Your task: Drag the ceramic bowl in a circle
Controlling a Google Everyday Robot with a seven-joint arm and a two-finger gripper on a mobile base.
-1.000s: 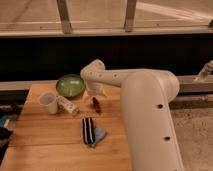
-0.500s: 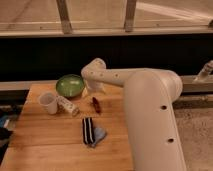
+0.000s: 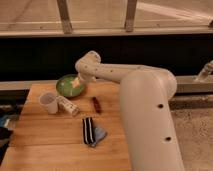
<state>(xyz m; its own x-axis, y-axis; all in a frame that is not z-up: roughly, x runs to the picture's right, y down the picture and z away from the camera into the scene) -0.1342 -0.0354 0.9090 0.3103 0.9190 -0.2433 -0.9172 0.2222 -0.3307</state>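
The ceramic bowl (image 3: pixel 67 86), green inside with a paler rim, sits at the far left of the wooden table (image 3: pixel 60 145). My white arm reaches across from the right, and its gripper (image 3: pixel 76 83) hangs over the right part of the bowl, covering that side of the rim. The jaws stand open, and nothing shows between them. Whether the gripper touches the bowl I cannot tell.
A small white cup (image 3: pixel 48 102) stands just in front of the bowl, beside a pale packet (image 3: pixel 68 105) lying on its side. A dark red bar (image 3: pixel 96 104) lies mid-table. A black striped item (image 3: pixel 88 130) and a blue cloth (image 3: pixel 99 134) lie nearer. A dark ledge runs behind the table.
The arm has swung left, carrying the gripper from above the dark red bar to over the bowl's right side. The objects on the table have not moved.
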